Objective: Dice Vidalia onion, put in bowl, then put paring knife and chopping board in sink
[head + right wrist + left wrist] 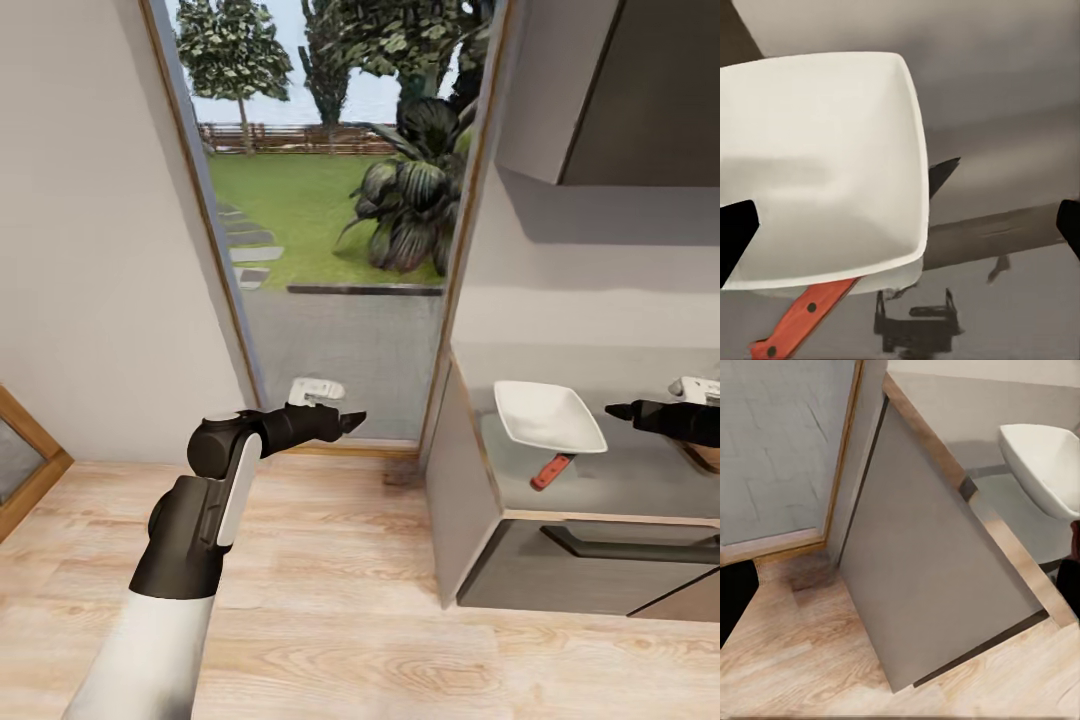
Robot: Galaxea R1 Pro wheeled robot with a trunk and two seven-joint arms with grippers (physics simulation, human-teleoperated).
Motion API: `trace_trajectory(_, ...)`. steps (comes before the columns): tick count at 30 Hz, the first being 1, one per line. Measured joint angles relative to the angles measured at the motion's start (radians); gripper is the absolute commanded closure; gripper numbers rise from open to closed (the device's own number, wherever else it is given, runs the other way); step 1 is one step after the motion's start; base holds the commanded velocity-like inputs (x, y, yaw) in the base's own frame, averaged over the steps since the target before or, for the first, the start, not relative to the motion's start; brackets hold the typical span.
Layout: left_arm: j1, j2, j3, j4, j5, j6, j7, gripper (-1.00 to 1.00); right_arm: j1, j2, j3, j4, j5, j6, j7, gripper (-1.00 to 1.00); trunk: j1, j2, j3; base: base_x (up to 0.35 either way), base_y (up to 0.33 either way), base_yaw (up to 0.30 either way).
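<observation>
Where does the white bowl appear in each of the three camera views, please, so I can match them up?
Head view: the bowl sits on the countertop at lower right, the paring knife partly beneath its near edge.
Left wrist view: the bowl is at the upper right edge, beyond the cabinet's side panel.
Right wrist view: the bowl fills the left half.
Shared landmark: the knife's red-orange handle.

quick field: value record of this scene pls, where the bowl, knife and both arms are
bowl: white, empty, on the countertop near its left end
paring knife: red-orange handle pokes out from under the bowl's front edge, blade mostly hidden beneath, tip showing past the bowl's right side
left gripper: over the wood floor, short of the counter; jaws' state unclear
right gripper: over the countertop, just right of the bowl; jaws' state unclear
onion, board, sink: unlocated
</observation>
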Motion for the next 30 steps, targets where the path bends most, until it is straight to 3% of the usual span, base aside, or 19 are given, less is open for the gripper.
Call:
trace_trajectory(5, 0.000, 0.000, -0.001, -0.001, -0.001, 0.000, 0.000, -1.00, 0.000, 0.001, -0.001, 0.000, 0.013, -0.003, -0.113, -1.00, 0.000, 0.000, 0.000, 0.000, 0.182, 0.000)
trace_trajectory(13, 0.000, 0.000, -0.003, -0.001, -0.001, -0.002, 0.000, -1.00, 0.000, 0.002, -0.001, 0.000, 0.017, -0.006, -0.204, -1.00, 0.000, 0.000, 0.000, 0.000, 0.033, 0.000)
trace_trajectory(20, -0.001, 0.000, -0.002, -0.001, -0.001, -0.002, 0.000, -1.00, 0.000, 0.002, -0.003, 0.000, 0.016, -0.006, -0.211, -1.00, 0.000, 0.000, 0.000, 0.000, 0.002, -0.034)
trace_trajectory(30, 0.000, 0.000, -0.003, -0.001, -0.001, -0.001, 0.001, -1.00, 0.000, 0.002, -0.015, 0.000, 0.016, -0.006, -0.212, -1.00, 0.000, 0.000, 0.001, 0.000, 0.000, -0.240)
